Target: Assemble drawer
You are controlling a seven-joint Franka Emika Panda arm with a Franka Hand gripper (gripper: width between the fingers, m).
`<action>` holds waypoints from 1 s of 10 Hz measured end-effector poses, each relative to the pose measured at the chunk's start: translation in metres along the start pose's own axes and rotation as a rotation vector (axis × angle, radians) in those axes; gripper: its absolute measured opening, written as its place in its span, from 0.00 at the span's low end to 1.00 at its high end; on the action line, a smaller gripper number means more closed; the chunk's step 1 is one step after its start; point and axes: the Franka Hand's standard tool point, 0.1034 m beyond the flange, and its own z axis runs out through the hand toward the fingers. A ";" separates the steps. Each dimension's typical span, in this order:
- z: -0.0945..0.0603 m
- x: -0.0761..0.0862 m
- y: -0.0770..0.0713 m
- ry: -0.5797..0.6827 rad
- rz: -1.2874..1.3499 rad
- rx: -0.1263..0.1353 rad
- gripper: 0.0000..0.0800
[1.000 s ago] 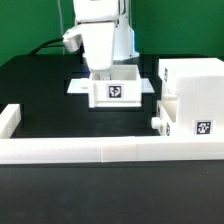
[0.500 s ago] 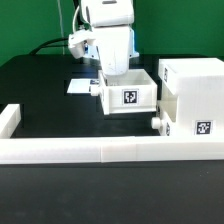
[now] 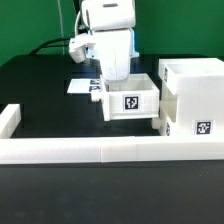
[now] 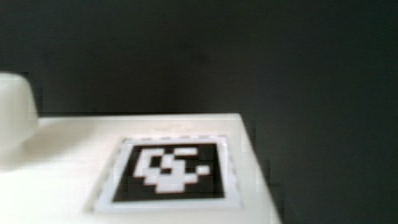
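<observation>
My gripper (image 3: 116, 80) reaches down into a small open-top white tray (image 3: 130, 102) with a black-and-white tag on its front. It grips the tray's back wall and holds it against the tall white housing (image 3: 192, 88) on the exterior view's right. A second tray front (image 3: 170, 120) sits low in the housing, partly hidden behind the held tray. The wrist view shows a white surface with a blurred tag (image 4: 173, 170) and a rounded white part (image 4: 15, 110). No fingertips show there.
A low white wall strip (image 3: 90, 150) runs along the table's near side and turns back at the exterior view's left. The marker board (image 3: 80, 86) lies flat behind the held tray. The table top is black.
The gripper has carried the tray toward the exterior view's right, off the marker board, until it is against the housing. The knob on the lower tray still shows just below its right corner.
</observation>
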 end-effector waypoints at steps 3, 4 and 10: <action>0.002 0.001 0.005 0.004 0.001 -0.002 0.06; 0.003 0.002 0.009 0.007 0.001 0.002 0.06; 0.004 0.009 0.017 0.014 -0.002 -0.046 0.06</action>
